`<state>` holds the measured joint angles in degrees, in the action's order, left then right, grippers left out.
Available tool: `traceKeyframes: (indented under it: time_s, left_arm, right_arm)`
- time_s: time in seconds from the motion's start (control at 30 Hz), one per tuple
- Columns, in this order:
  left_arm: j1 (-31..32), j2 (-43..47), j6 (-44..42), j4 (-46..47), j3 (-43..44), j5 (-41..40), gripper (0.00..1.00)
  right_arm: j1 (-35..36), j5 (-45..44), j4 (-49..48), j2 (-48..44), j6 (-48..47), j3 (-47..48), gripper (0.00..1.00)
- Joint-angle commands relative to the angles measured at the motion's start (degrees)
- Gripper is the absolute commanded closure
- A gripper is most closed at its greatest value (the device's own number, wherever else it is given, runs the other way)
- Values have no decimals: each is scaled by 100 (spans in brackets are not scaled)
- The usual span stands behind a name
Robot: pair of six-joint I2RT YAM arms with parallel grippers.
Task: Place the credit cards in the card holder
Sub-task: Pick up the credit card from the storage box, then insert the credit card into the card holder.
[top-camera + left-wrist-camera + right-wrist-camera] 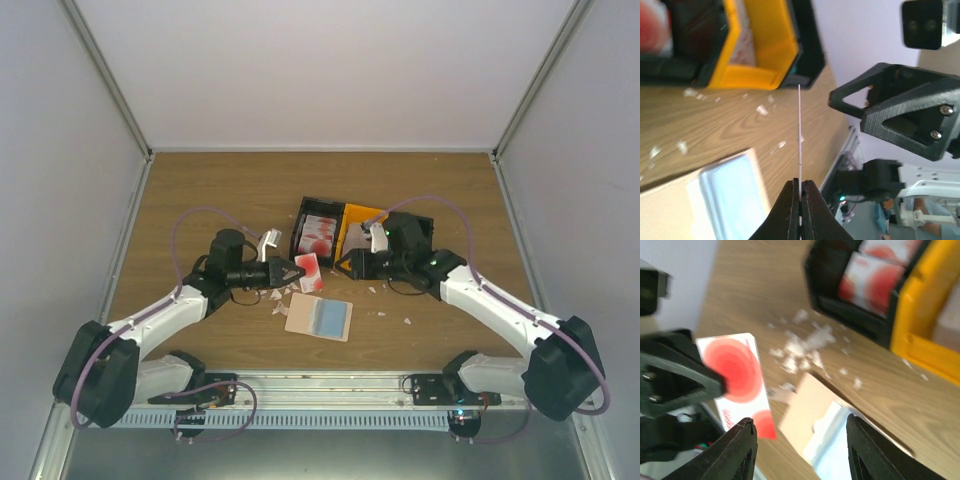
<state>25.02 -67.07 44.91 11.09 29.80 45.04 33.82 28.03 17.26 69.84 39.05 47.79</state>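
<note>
A white credit card with red blotches [309, 272] is pinched at its edge by my left gripper [297, 270], which is shut on it well above the table. The left wrist view shows that card [799, 130] edge-on as a thin white line rising from the closed fingertips [800, 184]. The card holder [318, 317] lies open below it, beige with a pale blue inside. My right gripper [352, 262] hovers just right of the card, open and holding nothing. In the right wrist view the card [737, 375] stands left of the open gripper [800, 421], with the card holder [840, 435] beneath.
A black-and-orange tray [356, 222] stands behind the grippers, with more red-blotched cards [320, 232] in its black bin. White crumb-like scraps [275, 298] lie scattered on the wooden table around the card holder. Grey walls close in both sides.
</note>
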Motion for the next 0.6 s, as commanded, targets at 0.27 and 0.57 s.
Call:
traceKeyframes:
  time_s: [0.27, 0.57]
  left_arm:
    - [426, -963, -1106, -1306, 183, -93, 100]
    - [557, -1396, -1115, -1287, 175, -306, 100]
  right_arm:
    - [1758, -2539, 1899, 1363, -416, 31, 47]
    - [2167, -2793, 2073, 2220, -482, 407, 48]
